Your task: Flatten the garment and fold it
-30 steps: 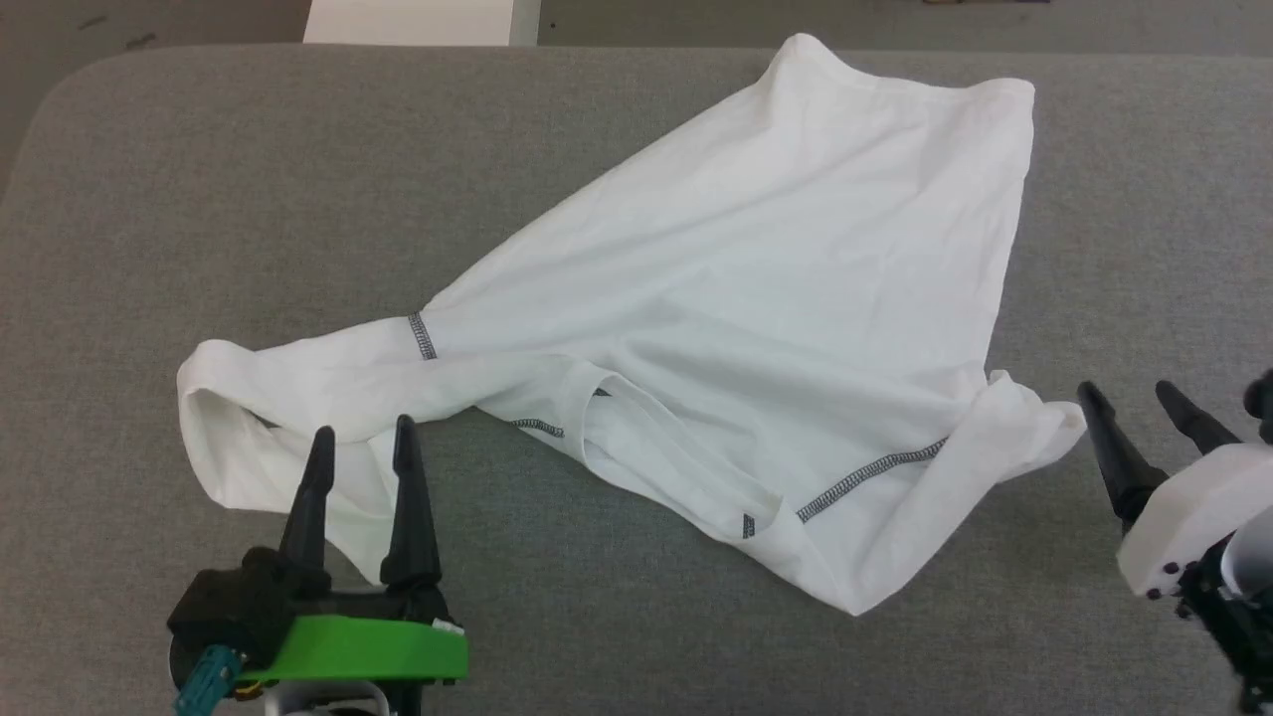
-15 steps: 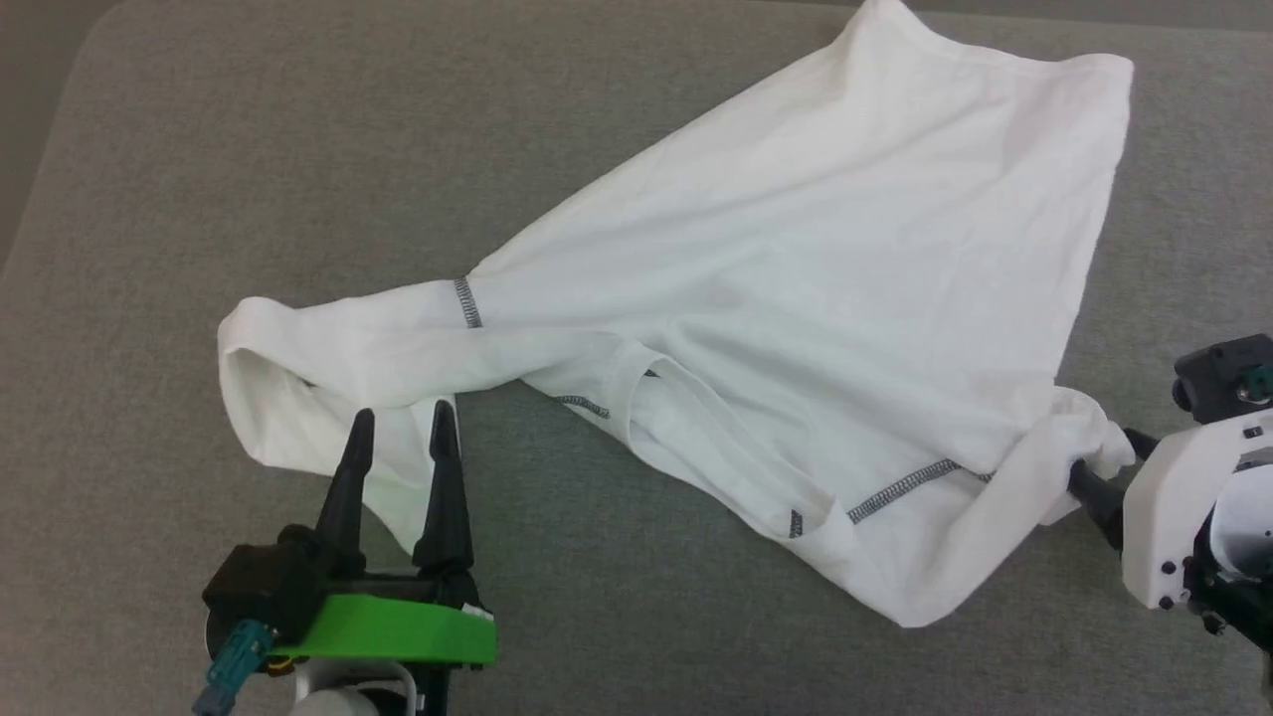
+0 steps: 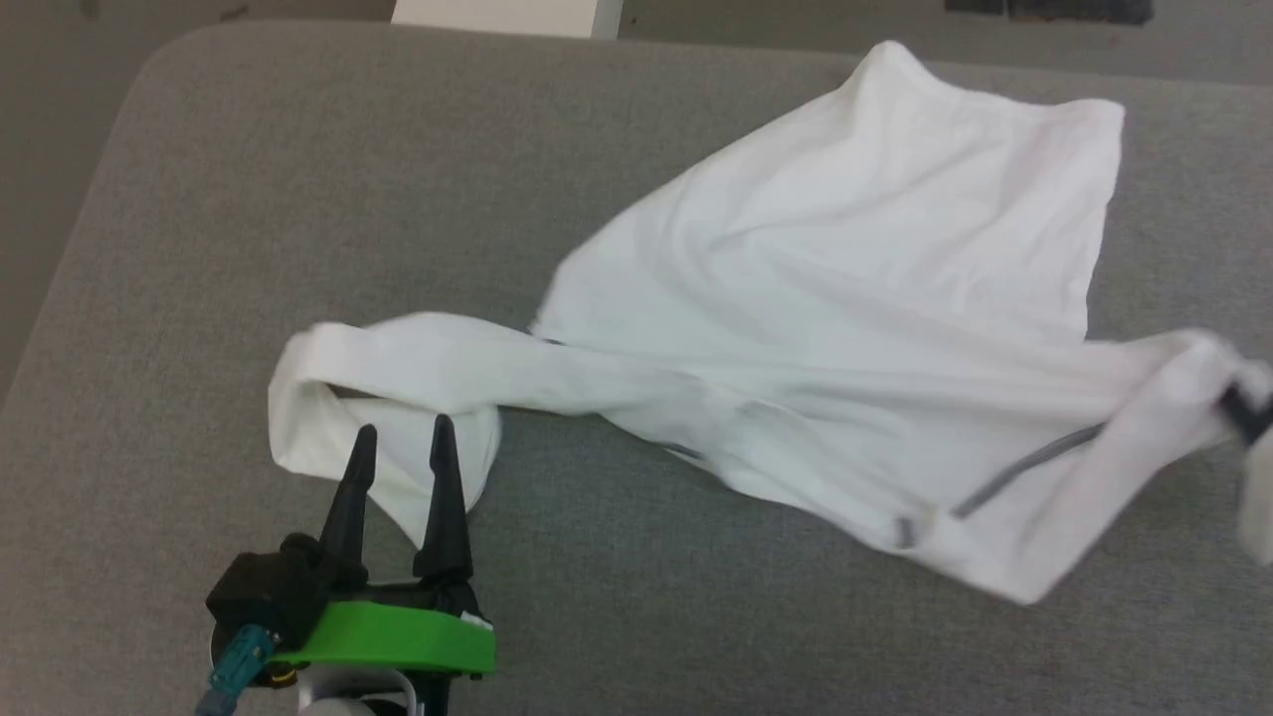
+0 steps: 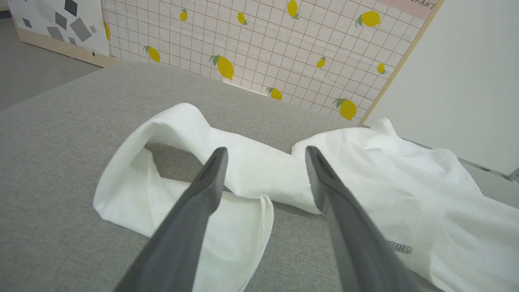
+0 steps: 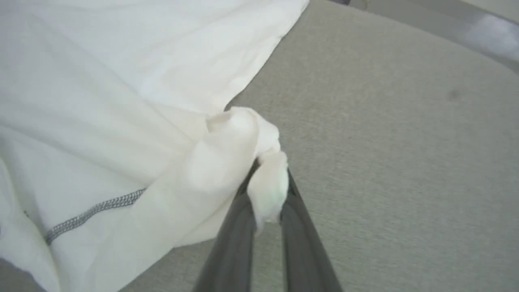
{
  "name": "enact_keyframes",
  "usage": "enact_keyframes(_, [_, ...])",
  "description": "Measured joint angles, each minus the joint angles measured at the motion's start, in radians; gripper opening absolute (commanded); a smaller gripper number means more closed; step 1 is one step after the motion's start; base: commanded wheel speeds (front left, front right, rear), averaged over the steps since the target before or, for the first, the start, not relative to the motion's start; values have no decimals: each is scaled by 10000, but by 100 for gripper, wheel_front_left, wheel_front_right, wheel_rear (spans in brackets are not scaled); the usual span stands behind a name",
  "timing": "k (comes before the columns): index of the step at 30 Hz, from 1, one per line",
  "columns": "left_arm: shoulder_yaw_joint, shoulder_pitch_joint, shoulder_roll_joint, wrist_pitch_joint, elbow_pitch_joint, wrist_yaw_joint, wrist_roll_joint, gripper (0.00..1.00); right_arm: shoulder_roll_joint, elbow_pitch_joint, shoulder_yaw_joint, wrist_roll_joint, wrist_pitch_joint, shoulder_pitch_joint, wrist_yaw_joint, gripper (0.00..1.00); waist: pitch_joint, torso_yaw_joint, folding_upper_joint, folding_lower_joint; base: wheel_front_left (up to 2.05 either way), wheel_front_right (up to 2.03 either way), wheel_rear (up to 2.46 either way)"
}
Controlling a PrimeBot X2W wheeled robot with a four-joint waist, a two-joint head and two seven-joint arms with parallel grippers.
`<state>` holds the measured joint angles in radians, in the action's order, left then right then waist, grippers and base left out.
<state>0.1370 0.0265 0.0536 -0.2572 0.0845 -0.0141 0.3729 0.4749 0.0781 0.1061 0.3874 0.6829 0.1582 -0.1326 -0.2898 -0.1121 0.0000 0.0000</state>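
The garment (image 3: 845, 278) is a white thin shirt with dark grey seam stitching, spread crumpled over the grey surface (image 3: 249, 199). One sleeve loops to the left; my left gripper (image 3: 403, 443) stands open just before that loop, its fingers (image 4: 211, 182) over the sleeve's fabric (image 4: 243, 170) without gripping it. At the head view's right edge my right gripper (image 3: 1243, 413) is shut on a bunched end of the garment (image 5: 267, 178), which it holds stretched to the right. A stitched seam (image 5: 93, 211) runs below that bunch.
The grey padded surface has rounded corners; its left edge (image 3: 60, 288) drops to a darker floor. A white box (image 3: 507, 15) stands beyond the far edge. A lemon-patterned tiled wall (image 4: 263, 40) rises behind.
My right gripper closed on the garment's right end and pulled it to the right, stretching the cloth. The left gripper has stayed open at the sleeve. The camera has shifted.
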Motion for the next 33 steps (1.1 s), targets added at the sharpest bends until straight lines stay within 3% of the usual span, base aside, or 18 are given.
enact_keyframes(3, [10,94,-4,0,-44,-31,138,100,623,546,750,-382,-142,276,0,0,318,148,0,0,0,0,0])
enact_keyframes(8, [17,162,-4,0,-13,-127,240,100,2328,1421,1166,-1755,-621,710,0,0,656,462,0,0,0,0,0])
enact_keyframes(11, [50,169,-6,0,-21,-132,244,100,2648,1360,1009,-2347,-920,678,0,0,683,624,0,0,0,0,0])
enact_keyframes(17, [134,132,-8,0,-75,-130,240,100,1037,-165,909,-2349,-1392,-181,-2,0,412,648,0,0,0,0,0])
enact_keyframes(19, [150,117,-10,0,-121,-127,228,100,715,-757,1003,-2485,-1611,-418,-2,44,333,600,0,0,0,0,0])
enact_keyframes(20, [140,106,-10,0,-136,-117,221,100,546,-1009,1126,-2535,-1707,-466,-2,90,299,571,0,0,0,0,0])
enact_keyframes(21, [117,90,-8,0,-142,-117,215,100,458,-1122,1197,-2650,-1739,-471,-2,100,270,546,0,0,0,0,0])
enact_keyframes(26, [52,81,-8,0,-161,-115,198,100,138,-884,1720,-2694,-2090,-449,-2,100,250,526,0,0,0,0,0])
enact_keyframes(29, [117,93,-8,0,-163,-134,201,100,-15,128,2094,-2633,-2259,-257,0,100,338,539,0,0,0,0,0])
enact_keyframes(30, [169,105,-10,0,-155,-146,221,100,-58,1277,2046,-2522,-2215,47,2,100,402,542,0,0,0,0,0])
enact_keyframes(33, [265,102,-10,0,-153,-146,242,100,-23,2079,1406,-2219,-1847,493,2,100,398,481,0,0,0,0,0])
